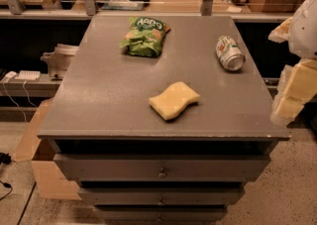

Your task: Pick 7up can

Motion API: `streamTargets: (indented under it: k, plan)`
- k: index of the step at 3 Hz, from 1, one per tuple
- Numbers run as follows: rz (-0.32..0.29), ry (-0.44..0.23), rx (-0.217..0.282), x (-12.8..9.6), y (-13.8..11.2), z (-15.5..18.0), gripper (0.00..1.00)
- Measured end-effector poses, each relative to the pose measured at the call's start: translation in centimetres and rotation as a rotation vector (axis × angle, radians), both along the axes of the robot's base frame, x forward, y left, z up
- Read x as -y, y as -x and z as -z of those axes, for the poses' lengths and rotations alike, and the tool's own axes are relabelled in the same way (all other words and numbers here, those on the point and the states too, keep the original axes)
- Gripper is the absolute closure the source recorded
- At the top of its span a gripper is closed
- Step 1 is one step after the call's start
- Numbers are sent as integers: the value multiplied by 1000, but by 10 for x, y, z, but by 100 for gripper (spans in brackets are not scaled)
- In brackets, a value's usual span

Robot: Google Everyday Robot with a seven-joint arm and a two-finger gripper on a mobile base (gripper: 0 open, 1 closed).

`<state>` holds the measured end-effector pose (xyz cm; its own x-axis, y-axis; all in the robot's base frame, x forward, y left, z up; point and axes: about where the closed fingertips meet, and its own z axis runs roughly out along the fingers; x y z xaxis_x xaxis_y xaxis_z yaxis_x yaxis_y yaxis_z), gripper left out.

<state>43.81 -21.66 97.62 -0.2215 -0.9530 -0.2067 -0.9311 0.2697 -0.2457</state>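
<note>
At the far left a cardboard box point(27, 142) is partly hidden behind the table point(99, 100). The table top is seen as a flat, grey, faintly speckled slab over stacked drawers with small round knobs, and the lowest drawer is cut off by the frame edge. Toward the back left a green crinkled chip bag point(145, 35) is laid flat, its lettering hard to read. Near the front centre a yellow sponge point(174, 100), soft and wavy-edged, is placed. Further right and back, the 7up can point(230, 53) is found lying on its side, silver metal with a green-and-white label. At the right edge the gripper point(296, 83) is shown only as pale, blocky shapes, partly cut off, beside the table and apart from the can; whether the jaws are spread or pressed together cannot be told
</note>
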Motion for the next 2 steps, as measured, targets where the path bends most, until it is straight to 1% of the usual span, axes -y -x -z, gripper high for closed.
streamTargets:
  k: [1, 2]
  plan:
    - [1, -1, 4, 0, -1, -1, 0]
    - [39, -39, 32, -9, -26, -12, 0]
